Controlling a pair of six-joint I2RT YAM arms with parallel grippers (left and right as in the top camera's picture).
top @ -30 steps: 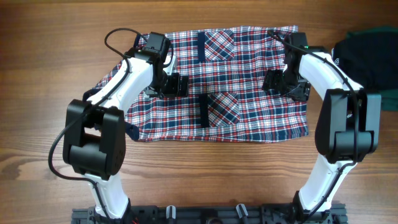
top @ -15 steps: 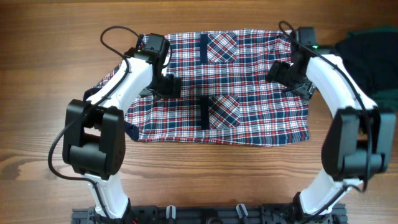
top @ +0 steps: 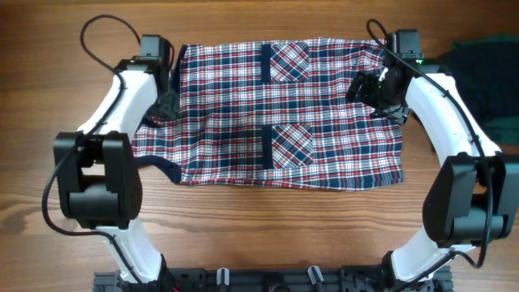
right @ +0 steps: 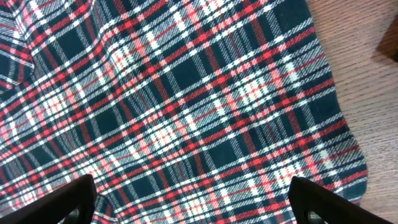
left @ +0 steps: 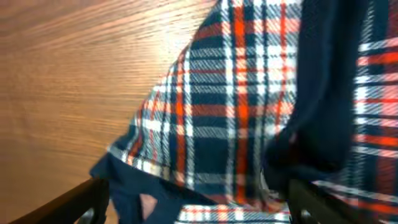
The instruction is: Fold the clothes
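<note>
overhead: plaid shirt (top: 284, 113) spread on counter (top: 65, 49), dark garment (top: 495, 69) seen only here | wrist views: left end effector (left: 196, 196) held apart at shirt edge, right end effector (right: 193, 199) held apart over plaid

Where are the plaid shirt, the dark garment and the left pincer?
plaid shirt (top: 324, 138): overhead view, middle of its body.
dark garment (top: 495, 69): overhead view, bunched cloth at right edge.
left pincer (left: 199, 202): left wrist view, midway between its spread fingertips.
</note>
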